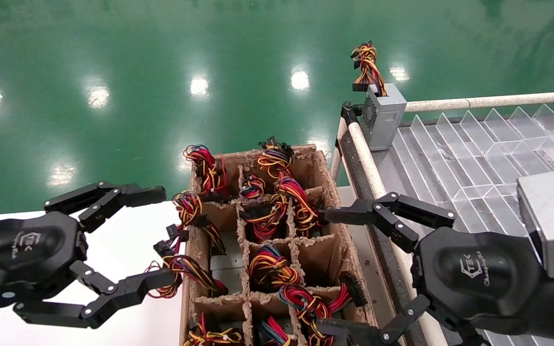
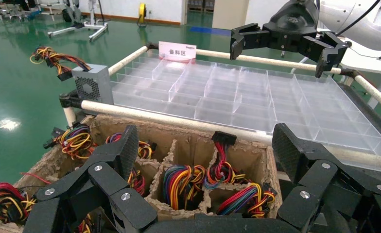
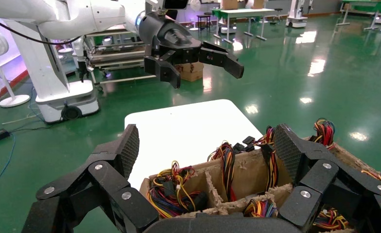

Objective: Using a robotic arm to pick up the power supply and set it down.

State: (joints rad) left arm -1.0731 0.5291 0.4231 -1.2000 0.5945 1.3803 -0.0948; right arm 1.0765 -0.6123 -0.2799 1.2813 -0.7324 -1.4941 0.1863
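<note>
Several power supplies stand in the cells of a cardboard crate (image 1: 327,173), showing mostly as red, yellow and black wire bundles. Grey metal of one power supply (image 1: 226,266) shows in the crate's left column, its loose wires (image 1: 185,271) arching over the left wall. My left gripper (image 1: 164,235) hangs open at that wall, its lower finger beside those wires. On the crate's right side my right gripper (image 1: 325,271) is open and holds nothing. The left wrist view looks across the crate (image 2: 179,133) between open fingers (image 2: 130,143); the right wrist view does likewise (image 3: 256,170).
Another grey power supply (image 1: 384,117) with a tight orange-yellow bundle stands at the far left corner of a clear divided tray (image 1: 474,158) on a railed cart. A white table (image 1: 128,230) lies left of the crate. Green floor lies beyond.
</note>
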